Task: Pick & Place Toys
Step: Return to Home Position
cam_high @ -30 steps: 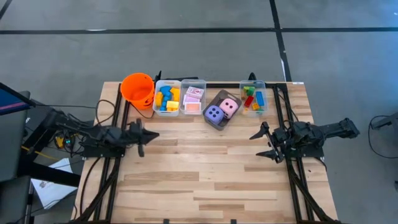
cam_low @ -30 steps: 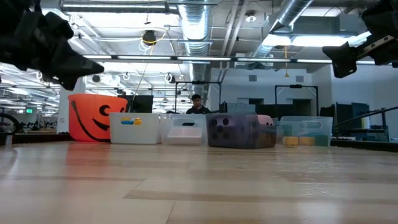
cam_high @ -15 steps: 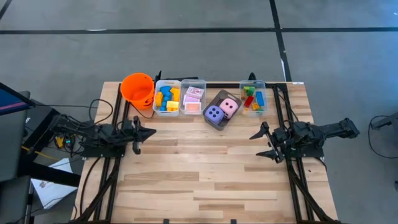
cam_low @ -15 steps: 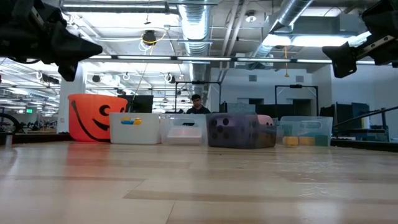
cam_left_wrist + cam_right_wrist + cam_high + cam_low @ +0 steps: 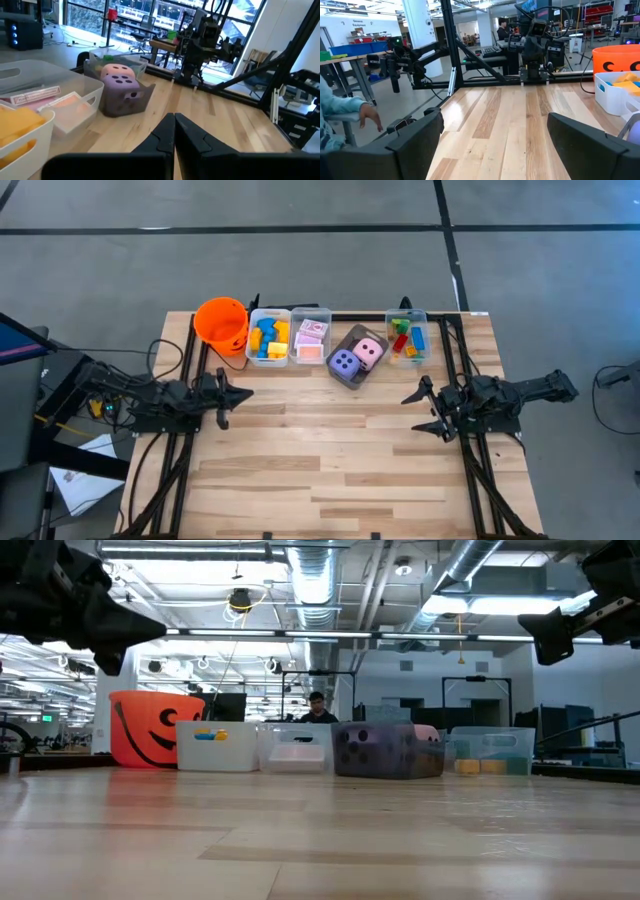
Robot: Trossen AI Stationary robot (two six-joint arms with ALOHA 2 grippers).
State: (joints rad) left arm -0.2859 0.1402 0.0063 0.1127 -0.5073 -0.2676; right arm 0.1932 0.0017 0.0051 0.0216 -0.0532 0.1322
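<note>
Left gripper (image 5: 240,392) hangs over the left side of the table (image 5: 330,470), nearer than the bucket (image 5: 221,323) and pointing right; fingers clenched on nothing. The high view leaves this unclear; the left wrist view shows both fingers (image 5: 162,140) pressed together. Right gripper (image 5: 412,412) hangs over the right side, pointing left; fingers released and spread wide, holding nothing; the right wrist view shows only bare table between them.

All toys lie in the row of containers along the far edge, well apart from both grippers. Right of the bucket, in order:
- left bin (image 5: 249,340): blue and yellow blocks (image 5: 266,338);
- card bin (image 5: 310,311), touching the left bin: pink-and-white cards (image 5: 310,340);
- dark tray (image 5: 352,334), set askew: purple die (image 5: 344,363) nearer, pink die (image 5: 369,353) farther;
- right bin (image 5: 407,313), apart from the tray: red, green, blue and yellow blocks.

Only the high view shows every container's contents. The low view shows mainly the container walls, with the purple die dimly visible through the tray; it shows both grippers raised clear of the table, and a person (image 5: 316,708) far behind. The right wrist view alone shows a hand (image 5: 370,117) and sleeve off the table.
</note>
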